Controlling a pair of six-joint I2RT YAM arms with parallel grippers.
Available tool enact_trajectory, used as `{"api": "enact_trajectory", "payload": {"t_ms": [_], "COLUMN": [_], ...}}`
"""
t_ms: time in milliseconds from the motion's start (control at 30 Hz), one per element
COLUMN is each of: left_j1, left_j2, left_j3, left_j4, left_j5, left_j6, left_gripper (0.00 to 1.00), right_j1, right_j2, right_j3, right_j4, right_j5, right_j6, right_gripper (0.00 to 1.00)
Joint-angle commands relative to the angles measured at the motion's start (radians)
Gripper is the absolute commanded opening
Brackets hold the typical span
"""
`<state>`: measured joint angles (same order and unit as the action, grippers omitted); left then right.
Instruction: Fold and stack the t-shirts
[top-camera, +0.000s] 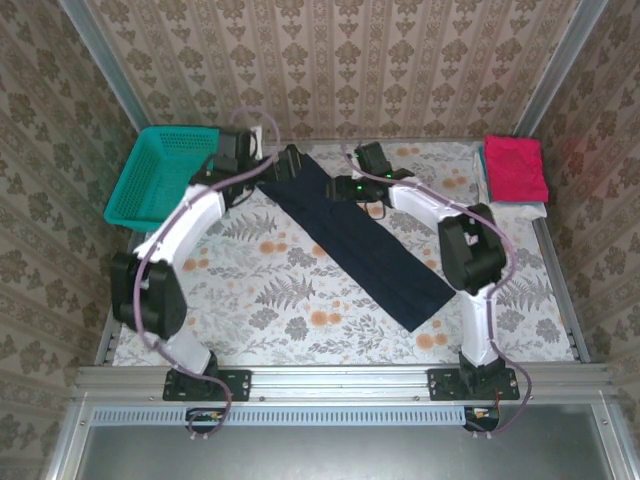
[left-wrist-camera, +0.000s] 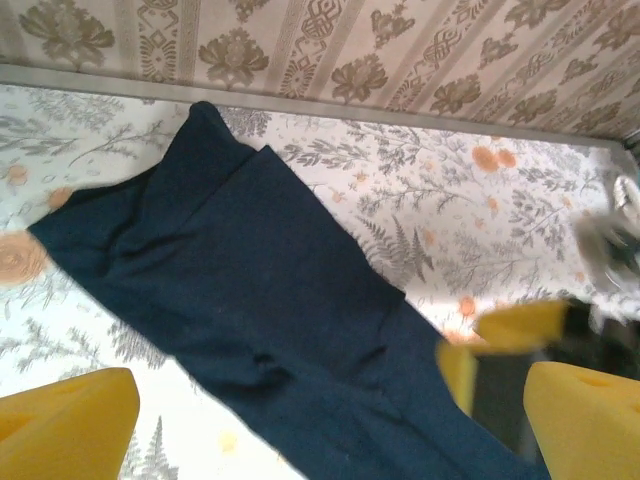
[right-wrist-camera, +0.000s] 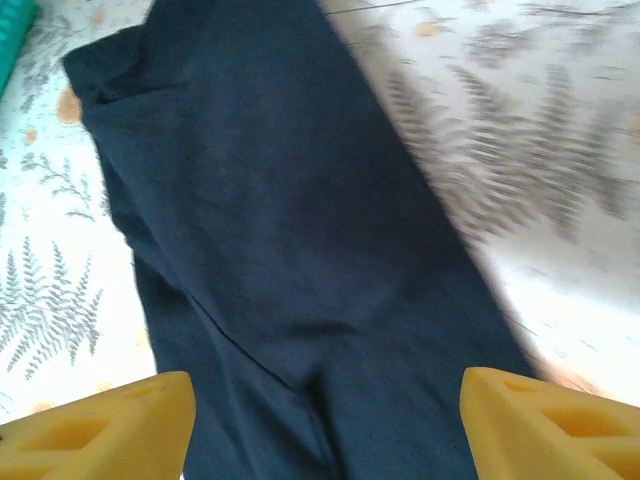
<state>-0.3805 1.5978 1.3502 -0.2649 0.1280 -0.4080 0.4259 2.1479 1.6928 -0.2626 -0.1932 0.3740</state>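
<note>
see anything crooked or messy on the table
The navy shirt lies as a long strip slanted across the table, not square to its edges, and its far end looks uneven. The pink shirt sits folded on the white shirt at the far right. Nothing looks spilled or damaged.

The table (top-camera: 300, 310), covered in a fern-and-flower print, carries a dark navy t-shirt (top-camera: 360, 245) folded into a long strip lying diagonally across its middle. A teal mesh basket (top-camera: 160, 175) sits at the far left corner. At the far right, a white t-shirt (top-camera: 522, 209) lies beneath a folded magenta t-shirt (top-camera: 515, 168).
</note>
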Motion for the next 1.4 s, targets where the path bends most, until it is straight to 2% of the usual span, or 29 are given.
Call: {"api": "enact_trajectory", "payload": {"t_ms": [0, 100, 233, 333, 567, 800, 900, 933, 1033, 1200, 1367], "left_j1": [-0.067, -0.156, -0.227, -0.275, -0.344, -0.421, -0.453, -0.470, -0.529, -0.571, -0.599], "left_j2": [-0.113, -0.234, -0.319, -0.334, -0.239, -0.054, 0.036, 0.069, 0.171, 0.324, 0.469], "left_j3": [-0.200, -0.352, -0.468, -0.528, -0.526, -0.449, -0.425, -0.406, -0.314, -0.145, 0.016], "left_j4": [0.072, 0.093, 0.138, 0.232, 0.398, 0.547, 0.659, 0.676, 0.636, 0.538, 0.309], "left_j5": [-0.250, -0.323, -0.319, -0.288, -0.097, 0.045, 0.125, 0.172, 0.240, 0.411, 0.496], "left_j6": [-0.003, -0.010, 0.001, 0.061, 0.289, 0.403, 0.433, 0.480, 0.618, 0.660, 0.844], "left_gripper": [1.00, 1.00, 1.00, 1.00, 1.00, 1.00, 1.00, 1.00, 1.00, 1.00, 0.90], "right_j1": [0.041, 0.070, 0.076, 0.053, -0.038, -0.135, -0.176, -0.192, -0.237, -0.297, -0.336], "right_j2": [0.134, 0.251, 0.353, 0.394, 0.401, 0.316, 0.279, 0.267, 0.233, 0.181, 0.158], "right_j3": [0.149, 0.279, 0.385, 0.441, 0.455, 0.312, 0.255, 0.235, 0.191, 0.130, 0.107], "right_j4": [0.010, -0.003, -0.026, -0.097, -0.266, -0.250, -0.239, -0.232, -0.222, -0.202, -0.196], "right_j5": [-0.124, -0.171, -0.167, -0.113, 0.029, 0.103, 0.124, 0.127, 0.124, 0.109, 0.089], "right_j6": [0.073, 0.133, 0.217, 0.239, 0.207, 0.221, 0.226, 0.229, 0.232, 0.212, 0.194], "right_gripper": [0.71, 0.69, 0.68, 0.68, 0.68, 0.68, 0.68, 0.68, 0.67, 0.68, 0.68]}}
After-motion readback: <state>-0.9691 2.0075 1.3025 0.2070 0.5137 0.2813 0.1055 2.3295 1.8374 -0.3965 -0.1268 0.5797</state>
